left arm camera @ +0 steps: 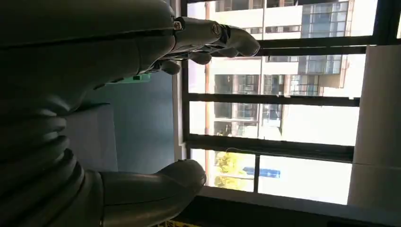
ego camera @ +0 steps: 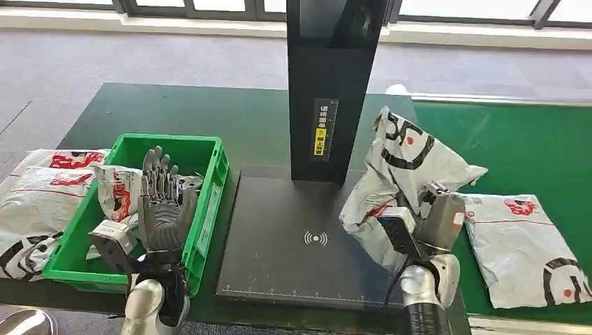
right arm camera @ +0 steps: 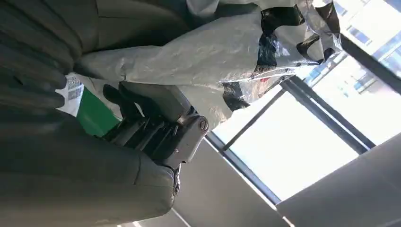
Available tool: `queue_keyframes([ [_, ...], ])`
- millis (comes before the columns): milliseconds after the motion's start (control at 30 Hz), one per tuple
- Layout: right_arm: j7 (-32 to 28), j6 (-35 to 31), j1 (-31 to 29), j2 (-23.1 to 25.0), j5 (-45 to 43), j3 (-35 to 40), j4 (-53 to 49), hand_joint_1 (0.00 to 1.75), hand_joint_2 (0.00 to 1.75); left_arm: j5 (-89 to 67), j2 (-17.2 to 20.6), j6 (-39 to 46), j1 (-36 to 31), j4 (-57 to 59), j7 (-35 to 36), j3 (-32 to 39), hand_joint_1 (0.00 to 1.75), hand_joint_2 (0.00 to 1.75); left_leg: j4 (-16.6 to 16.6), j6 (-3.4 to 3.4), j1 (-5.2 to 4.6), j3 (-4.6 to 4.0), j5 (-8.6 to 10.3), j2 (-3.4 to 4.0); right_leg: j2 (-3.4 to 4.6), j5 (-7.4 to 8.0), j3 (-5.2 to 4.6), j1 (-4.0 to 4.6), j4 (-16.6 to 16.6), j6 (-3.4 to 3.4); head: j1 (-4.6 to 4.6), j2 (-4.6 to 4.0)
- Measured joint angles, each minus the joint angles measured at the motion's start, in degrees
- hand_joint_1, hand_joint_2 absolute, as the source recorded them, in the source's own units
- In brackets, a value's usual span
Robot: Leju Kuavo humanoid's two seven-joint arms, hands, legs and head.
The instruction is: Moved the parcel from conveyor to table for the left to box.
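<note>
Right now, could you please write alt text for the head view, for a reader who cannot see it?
The robot's right hand holds a crumpled white parcel upright beside a black scanner plate. Its left hand is raised, fingers apart, in front of a green crate holding another parcel. More parcels lie on the green conveyor and far left.

A white parcel [ego camera: 399, 183] with black swirls and red marks. A bright green box [ego camera: 206, 202] sits on a dark green counter [ego camera: 230, 120], beside a black scanner plate [ego camera: 279, 237] and green conveyor [ego camera: 537, 153].
</note>
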Motion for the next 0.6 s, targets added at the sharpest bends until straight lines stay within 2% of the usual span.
queue_keyframes([
  [267, 0.5, 2.3, 1.1, -0.5, 0.2, 2.9, 0.5, 1.75, 1.75, 0.0, 0.0, -0.4, 0.0, 0.0, 0.0, 0.0, 0.0, 1.75, 0.0, 0.0, 0.0, 0.0, 0.0, 0.01, 0.0, 0.0, 0.0, 0.0, 0.0, 0.0, 0.0, -0.02],
  [600, 1.0, 9.9, 1.4, -0.9, 3.8, 6.3, 2.6, 1.75, 1.75, -0.1, 0.0, -0.8, -0.1, 0.6, 0.0, 0.0, 0.0, 1.75, 0.0, -0.01, 0.0, 0.0, 0.0, 0.04, 0.0, 0.01, 0.02, 0.01, 0.0, -0.01, 0.0, 0.0],
])
